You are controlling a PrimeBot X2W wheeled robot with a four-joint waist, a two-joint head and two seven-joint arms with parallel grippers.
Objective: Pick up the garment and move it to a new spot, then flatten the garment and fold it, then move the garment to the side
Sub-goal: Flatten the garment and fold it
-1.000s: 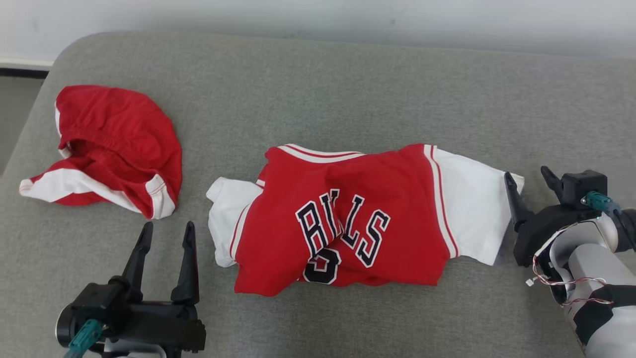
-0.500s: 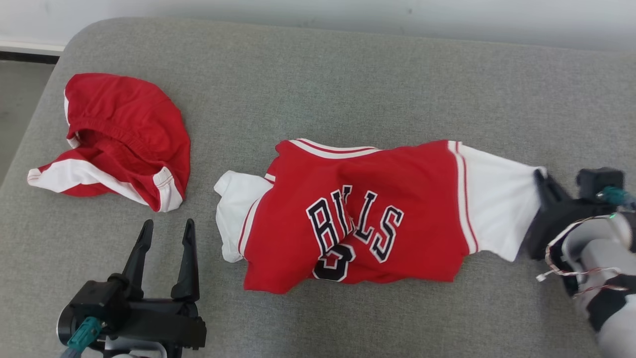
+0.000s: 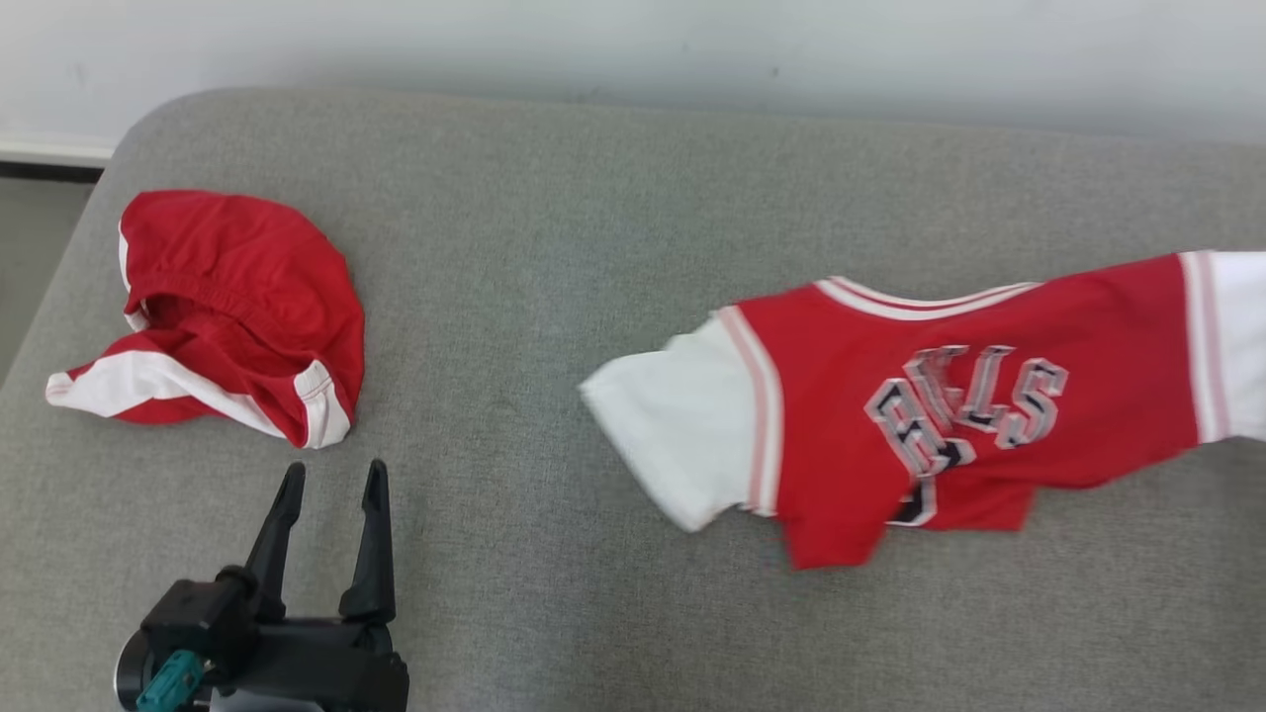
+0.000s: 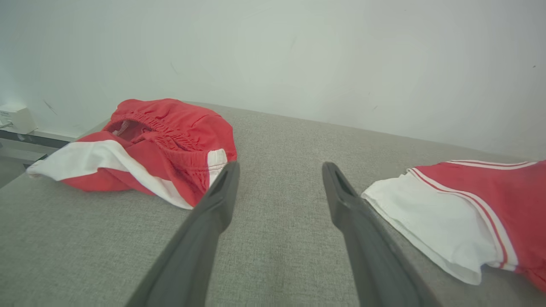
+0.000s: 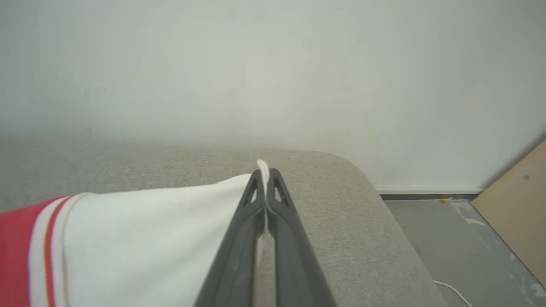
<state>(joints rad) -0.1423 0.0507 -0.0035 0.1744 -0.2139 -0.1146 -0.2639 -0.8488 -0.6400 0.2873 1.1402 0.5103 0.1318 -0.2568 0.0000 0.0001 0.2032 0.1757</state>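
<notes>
The garment (image 3: 969, 405) is a red jersey with white sleeves and dark lettering, stretched out at the right of the grey cushion and running off the right edge of the head view. Its left white sleeve (image 4: 431, 217) lies beside my left gripper's right finger. In the right wrist view my right gripper (image 5: 264, 175) is shut on the edge of the garment's (image 5: 149, 238) other white sleeve, with a bit of cloth poking out past the tips. My left gripper (image 3: 331, 485) stands open at the lower left, holding nothing.
A pair of red shorts with white stripes (image 3: 237, 307) lies crumpled at the cushion's left end, close ahead of my left gripper. The grey cushion (image 3: 554, 227) meets a white wall behind. Its right end drops to a grey floor (image 5: 452, 243) with a board leaning there.
My right gripper has shut on the white sleeve and pulled the garment to the right, stretching it out. The left gripper has stayed put. The camera has shifted a little.
</notes>
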